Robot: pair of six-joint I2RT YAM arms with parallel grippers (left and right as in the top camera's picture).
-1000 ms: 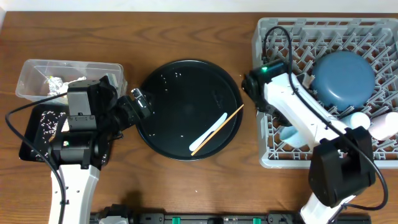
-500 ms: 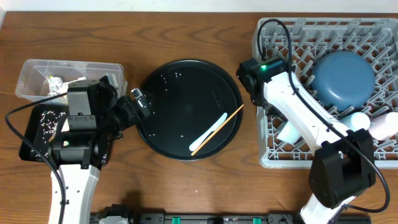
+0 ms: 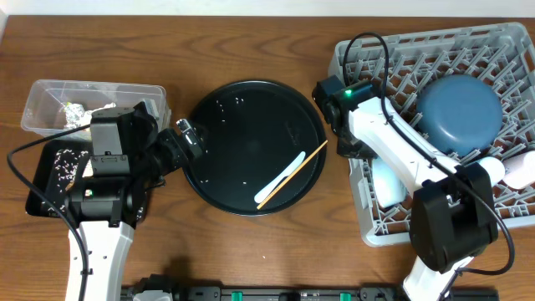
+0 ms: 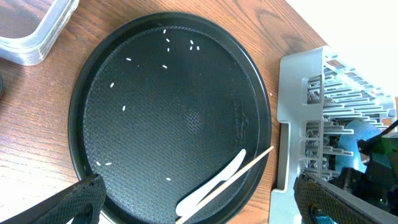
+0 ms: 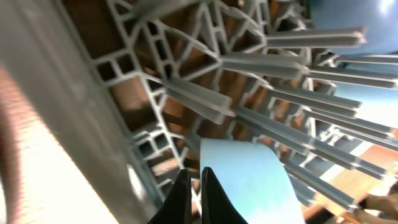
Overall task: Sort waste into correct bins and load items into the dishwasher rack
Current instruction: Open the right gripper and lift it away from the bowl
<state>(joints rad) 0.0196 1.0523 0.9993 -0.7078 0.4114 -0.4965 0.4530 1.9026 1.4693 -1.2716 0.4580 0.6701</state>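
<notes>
The grey dishwasher rack (image 3: 401,50) stands at the right and sits askew. It holds a big round blue plate (image 3: 458,113), a pale blue cup (image 3: 386,186) and a pink cup (image 3: 522,171). My right gripper (image 3: 349,149) is at the rack's left wall. In the right wrist view its fingers (image 5: 194,177) are shut on nothing beside the pale blue cup (image 5: 249,180). The white spoon (image 3: 282,176) and chopstick (image 3: 301,165) lie on the round black tray (image 3: 242,109). My left gripper (image 3: 180,138) is open and empty over that tray (image 4: 199,186).
The clear tub (image 3: 42,92) at far left holds a silvery wrapper (image 3: 75,113) and tissue (image 3: 104,109). The shallow black tray (image 3: 42,196) in front of it holds rice grains. A few rice grains (image 4: 168,43) lie on the round tray.
The rack has slid left and turned a little, with its contents. My right gripper moved left and down along the rack's left wall. The left arm has not moved.
</notes>
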